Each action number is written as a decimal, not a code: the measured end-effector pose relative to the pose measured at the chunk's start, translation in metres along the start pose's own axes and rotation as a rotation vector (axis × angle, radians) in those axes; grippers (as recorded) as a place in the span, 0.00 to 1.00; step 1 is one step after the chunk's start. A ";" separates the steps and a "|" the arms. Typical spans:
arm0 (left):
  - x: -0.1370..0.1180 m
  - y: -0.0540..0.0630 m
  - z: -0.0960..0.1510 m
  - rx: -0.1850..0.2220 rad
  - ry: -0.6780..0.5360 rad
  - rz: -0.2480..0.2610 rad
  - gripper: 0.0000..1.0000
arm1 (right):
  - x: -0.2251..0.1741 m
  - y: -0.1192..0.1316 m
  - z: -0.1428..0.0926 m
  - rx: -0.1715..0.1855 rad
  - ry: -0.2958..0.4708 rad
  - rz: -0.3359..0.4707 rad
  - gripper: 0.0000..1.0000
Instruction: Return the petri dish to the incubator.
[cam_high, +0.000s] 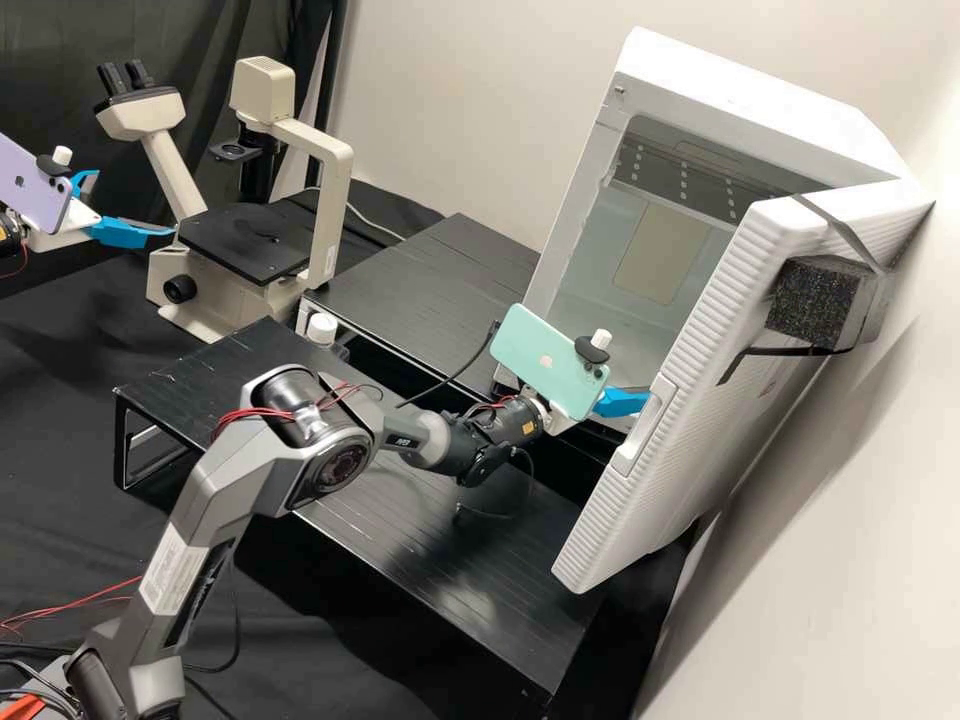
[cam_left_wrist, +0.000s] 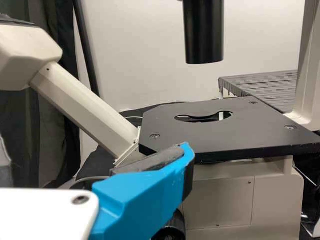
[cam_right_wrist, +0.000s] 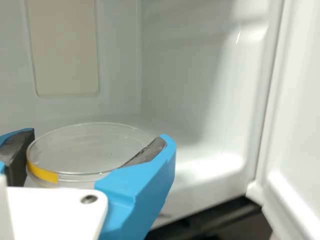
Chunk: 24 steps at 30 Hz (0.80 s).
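Nearest, the right claw grips the petri dish by its sides just within the open incubator, so the carrying looks nearly done, leaving it to be set down on the floor inside, if it isn't resting there, and let go. The dish sits roughly level, flat face up, round and so without a long axis, its yellow tape turned back toward the wrist. Farther off, the left claw stands open beside the microscope.
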 end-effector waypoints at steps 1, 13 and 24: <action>0.000 0.000 0.000 0.000 0.000 0.000 1.00 | 0.003 -0.003 0.003 0.015 -0.011 -0.010 0.00; 0.000 0.000 0.000 0.000 0.000 0.000 1.00 | 0.016 -0.008 0.005 0.050 0.021 -0.032 1.00; 0.000 0.000 0.000 0.000 0.000 0.000 1.00 | 0.017 -0.013 0.008 0.033 0.025 -0.052 1.00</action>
